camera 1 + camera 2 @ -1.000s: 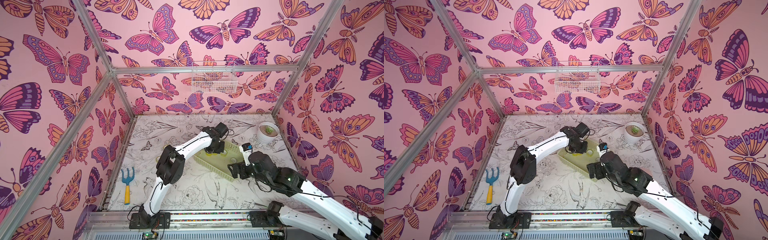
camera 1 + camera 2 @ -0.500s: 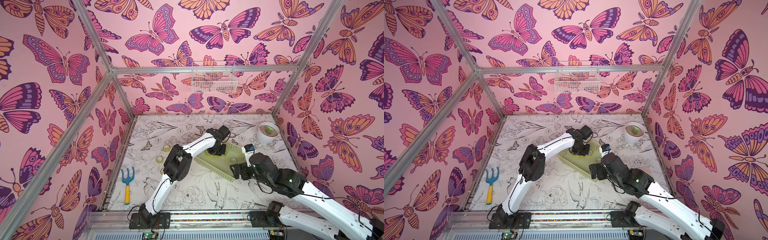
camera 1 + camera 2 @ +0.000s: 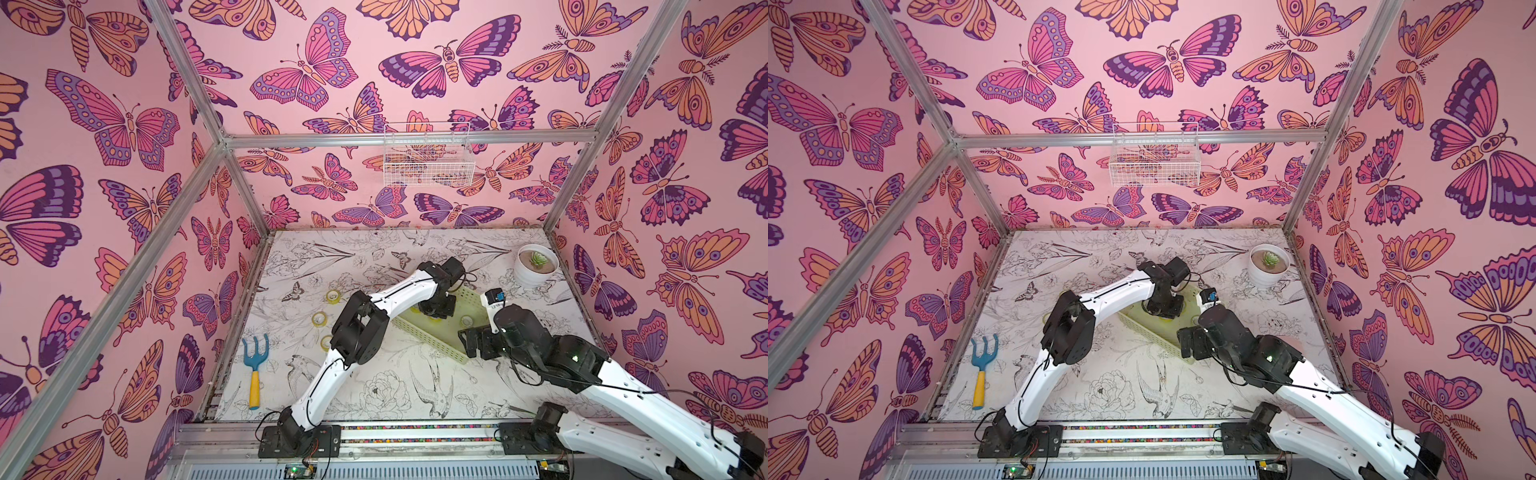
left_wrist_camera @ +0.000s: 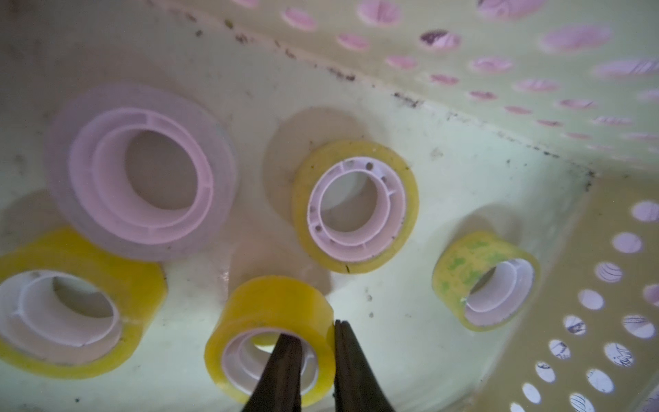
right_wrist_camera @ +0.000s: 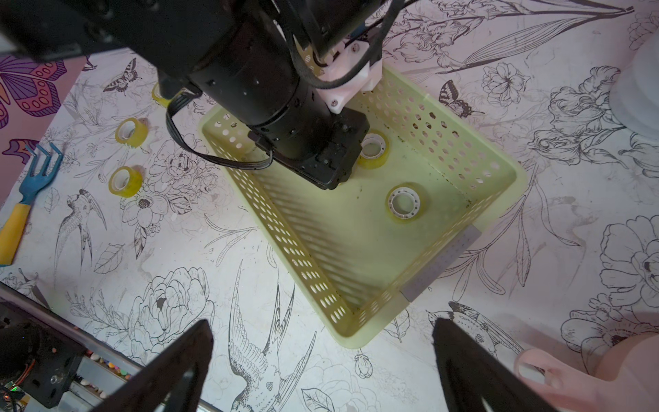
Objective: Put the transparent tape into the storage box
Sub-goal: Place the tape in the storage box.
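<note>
Roughly mid-table, a little right of centre: storage box (image 3: 428,340), pale yellow-green with holed sides, set diagonally on the table (image 3: 374,395). The left gripper (image 4: 312,330) reaches down into the far half of the box. The tape roll (image 4: 271,321), yellow-tinted with a white core, sits right at its tips, low in the box with the core opening facing up. One finger (image 4: 281,371) goes inside the core and the other finger (image 4: 353,364) stands just outside the band, so the roll's wall lies between them. The gap is narrow; cannot tell whether they are pinching the wall or merely flanking it. Four more rolls lie on the box floor nearby: a larger clear roll (image 4: 142,171), two yellow rolls lying flat (image 4: 356,207) (image 4: 67,303), and one more lying flat near the end wall. The right gripper (image 5: 321,321) hangs above the near corner of the box, fingers spread wide with nothing between them, well apart from the tape roll. Loose rolls (image 3: 333,296) (image 3: 319,319) lie on the table left of the box, with a third (image 3: 327,341) partly hidden by the left arm's elbow. Garden fork (image 3: 254,365) near left, plant pot (image 3: 536,266) far right, wire basket (image 3: 428,166) on the far wall.
</note>
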